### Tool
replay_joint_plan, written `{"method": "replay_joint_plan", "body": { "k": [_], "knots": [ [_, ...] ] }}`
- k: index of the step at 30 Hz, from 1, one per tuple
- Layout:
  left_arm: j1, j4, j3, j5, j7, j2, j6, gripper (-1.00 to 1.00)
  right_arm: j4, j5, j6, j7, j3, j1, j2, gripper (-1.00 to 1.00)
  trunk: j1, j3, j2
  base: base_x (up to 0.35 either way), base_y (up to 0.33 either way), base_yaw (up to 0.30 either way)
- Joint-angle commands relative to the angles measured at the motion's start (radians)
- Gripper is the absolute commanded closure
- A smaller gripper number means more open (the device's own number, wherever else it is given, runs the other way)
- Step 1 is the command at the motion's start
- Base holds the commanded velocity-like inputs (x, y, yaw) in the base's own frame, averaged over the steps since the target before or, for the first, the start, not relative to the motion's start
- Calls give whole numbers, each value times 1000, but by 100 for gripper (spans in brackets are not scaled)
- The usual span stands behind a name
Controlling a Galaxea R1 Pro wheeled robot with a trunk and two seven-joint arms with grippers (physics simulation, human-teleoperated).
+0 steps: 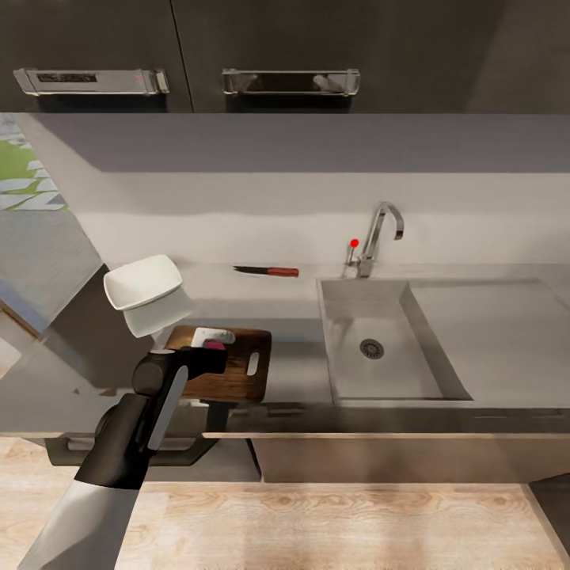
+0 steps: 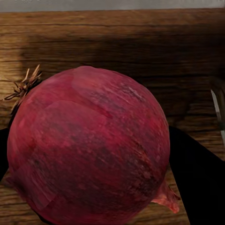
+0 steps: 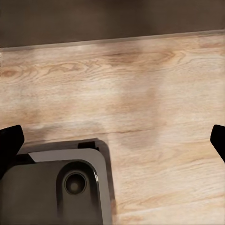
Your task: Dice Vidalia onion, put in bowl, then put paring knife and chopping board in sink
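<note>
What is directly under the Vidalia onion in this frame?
The wooden chopping board lies under the Vidalia onion, held between the left gripper fingers. Whether the onion touches the board is hidden by its own bulk.

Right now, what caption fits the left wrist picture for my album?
A red Vidalia onion between the left gripper fingers, over the wooden chopping board.

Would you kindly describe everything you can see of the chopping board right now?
The chopping board is a rectangular brown wooden slab with rounded corners and visible grain, with an oval handle slot at its short end toward the sink. It lies flat on the countertop, near the front edge, just in front of the bowl. The left gripper is over it, holding the Vidalia onion close above the wood.
</note>
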Motion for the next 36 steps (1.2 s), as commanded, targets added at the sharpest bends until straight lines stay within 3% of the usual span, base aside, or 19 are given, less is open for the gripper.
{"method": "replay_joint_plan", "body": {
  "k": [1,25,36],
  "knots": [
    [-1,17,1,-19,3,0,5,100,-2,-4,-1,10,-5,0,1,-100,1,-2,-1,0,23,0],
    [-1,17,1,-20,3,0,5,100,-2,-5,-1,10,-5,0,1,-100,1,-2,-1,0,35,0],
    [-1,17,1,-20,3,0,5,100,-2,-5,-1,10,-5,0,1,-100,1,8,-1,0,0,0]
  ]
}}
